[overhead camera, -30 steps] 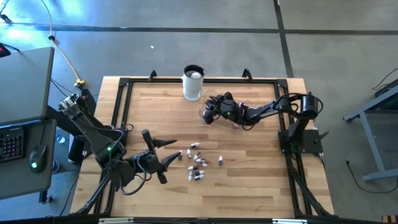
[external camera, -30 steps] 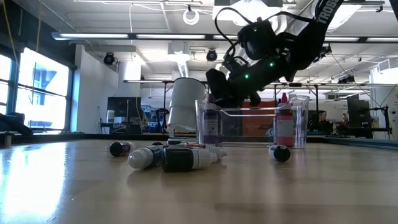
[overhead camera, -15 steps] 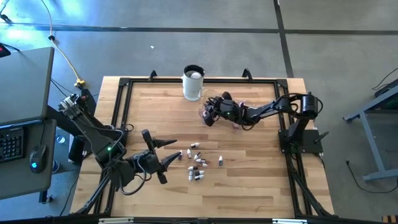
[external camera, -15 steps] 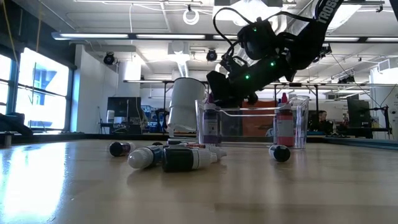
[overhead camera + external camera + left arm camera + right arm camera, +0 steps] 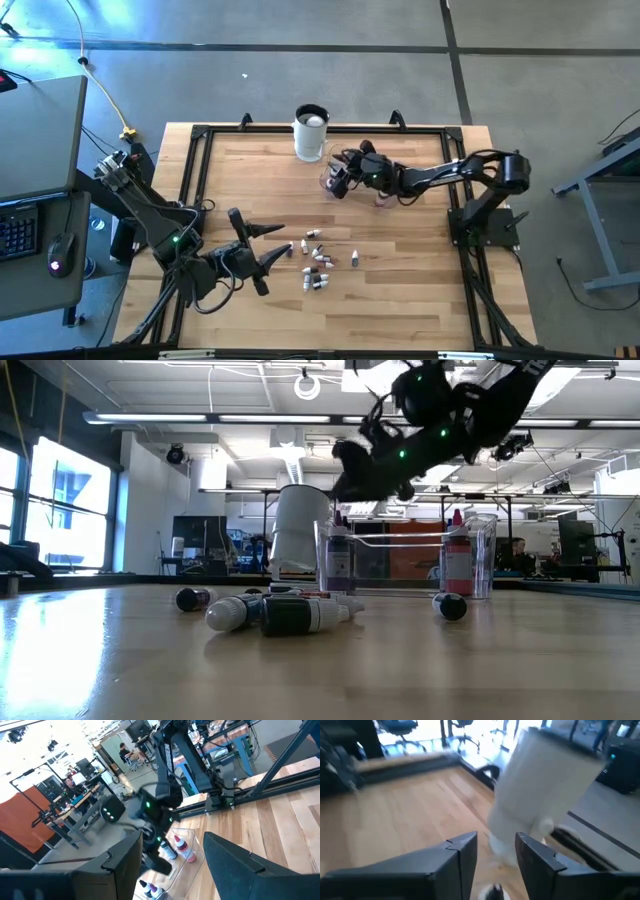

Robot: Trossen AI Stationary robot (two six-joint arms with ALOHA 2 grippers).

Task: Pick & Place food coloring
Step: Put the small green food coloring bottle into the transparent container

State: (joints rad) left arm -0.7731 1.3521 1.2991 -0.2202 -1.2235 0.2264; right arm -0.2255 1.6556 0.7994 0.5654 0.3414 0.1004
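Several tiny white-capped food coloring bottles (image 5: 318,266) lie on their sides mid-table, also seen in the low view as food coloring bottles (image 5: 290,613). A purple bottle (image 5: 338,555) and a red bottle (image 5: 456,560) stand upright inside the clear bowl (image 5: 345,178). My right gripper (image 5: 338,181) hovers open and empty above the bowl's left part, raised over its rim in the low view (image 5: 352,468); its wrist view (image 5: 495,851) looks toward the white cup (image 5: 545,785). My left gripper (image 5: 285,240) waits open at the near left, just left of the scattered bottles.
The tall white cup (image 5: 311,133) stands at the far edge, just left of the bowl. A black frame (image 5: 200,135) runs around the wooden table. Bare wood lies to the right of the scattered bottles and along the near edge.
My right gripper has risen from the bowl's rim to well above it and shifted slightly toward the far edge. The bottles in the bowl and on the table have stayed put.
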